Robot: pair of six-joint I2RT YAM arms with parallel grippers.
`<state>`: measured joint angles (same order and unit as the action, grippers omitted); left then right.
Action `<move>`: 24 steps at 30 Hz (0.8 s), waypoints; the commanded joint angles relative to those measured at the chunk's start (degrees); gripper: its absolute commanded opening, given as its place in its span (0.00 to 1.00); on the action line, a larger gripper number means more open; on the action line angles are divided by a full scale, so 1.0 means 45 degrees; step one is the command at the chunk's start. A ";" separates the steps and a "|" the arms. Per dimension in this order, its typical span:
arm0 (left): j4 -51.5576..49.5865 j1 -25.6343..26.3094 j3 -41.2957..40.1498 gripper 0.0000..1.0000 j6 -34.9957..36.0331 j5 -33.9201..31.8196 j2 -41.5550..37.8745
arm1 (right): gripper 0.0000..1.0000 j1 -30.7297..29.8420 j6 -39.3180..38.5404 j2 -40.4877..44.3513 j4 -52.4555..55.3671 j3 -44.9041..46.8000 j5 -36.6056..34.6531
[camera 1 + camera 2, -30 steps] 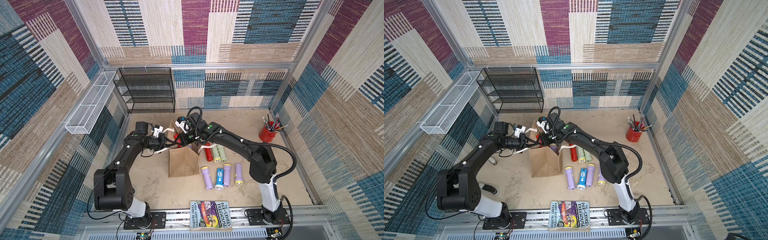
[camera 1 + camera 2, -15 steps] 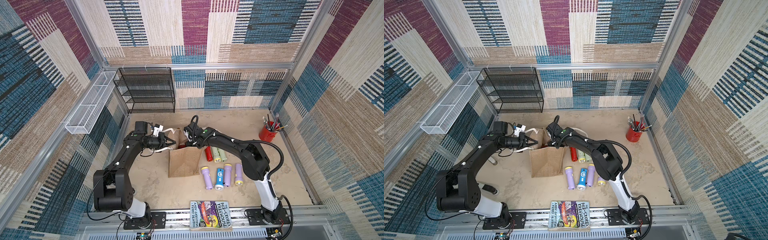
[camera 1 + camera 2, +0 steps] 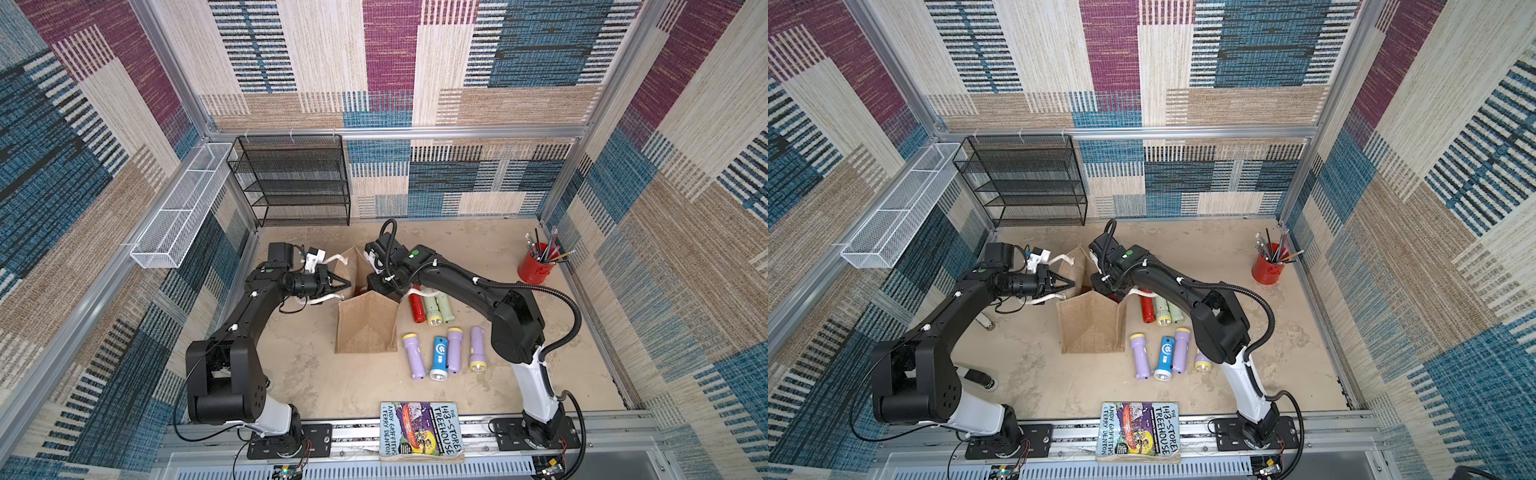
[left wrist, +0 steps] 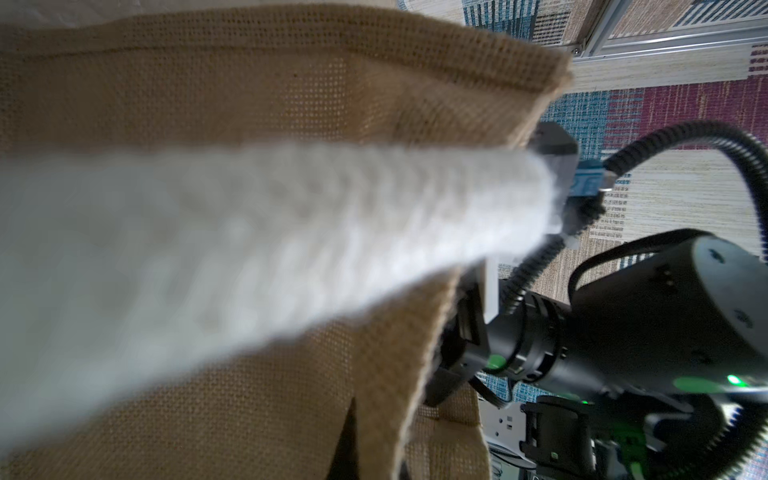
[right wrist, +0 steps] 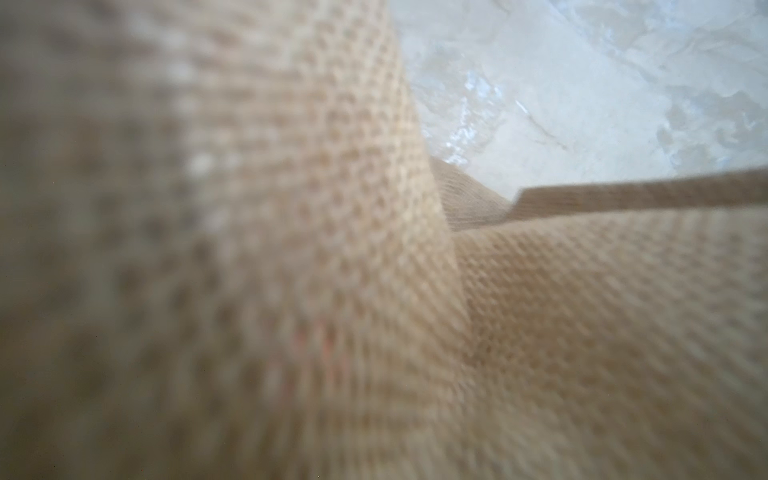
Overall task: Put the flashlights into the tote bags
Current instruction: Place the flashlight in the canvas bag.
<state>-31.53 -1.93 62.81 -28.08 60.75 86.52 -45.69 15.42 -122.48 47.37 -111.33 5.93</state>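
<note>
Your tan bag (image 3: 365, 328) stands in the middle of the floor (image 3: 316, 374), mouth open. Your left gripper (image 3: 345, 285) has its fingers pressed together at the bag's left rim. Your right gripper (image 3: 377, 286) dips into the far mouth, fingers partly open; whether it holds anything is hidden. Seven flashlights (image 3: 439, 357) lie just right of the bag.

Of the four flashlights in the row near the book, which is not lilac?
The blue flashlight, second from the burlap tote bag, with a white round mark on its body; the other three are lilac flashlights.
</note>
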 commanded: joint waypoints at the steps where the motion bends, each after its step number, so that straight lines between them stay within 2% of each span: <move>1: 0.0219 -0.0022 0.0085 0.02 0.0204 0.0285 -0.0066 | 0.41 -0.0022 -0.0021 -0.0327 0.0670 -0.0400 -0.0794; 9: 0.0923 -0.0035 -0.0190 0.02 -0.0279 0.0685 -0.0128 | 0.59 -0.0100 -0.0360 -0.1173 0.1274 -0.0251 -0.1923; 18: 0.0216 -0.0027 0.0044 0.02 0.0230 0.0283 -0.0115 | 0.70 -0.0100 -0.0632 -0.1171 0.1685 -0.1784 -0.1490; 24: 0.0148 -0.0026 0.0082 0.02 0.0307 0.0250 -0.0174 | 0.74 -0.0090 -0.0673 -0.0692 0.2025 -0.3193 -0.1466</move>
<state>-30.76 -2.02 62.57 -28.05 61.63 86.19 -46.19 12.78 -127.31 55.18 -123.66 0.03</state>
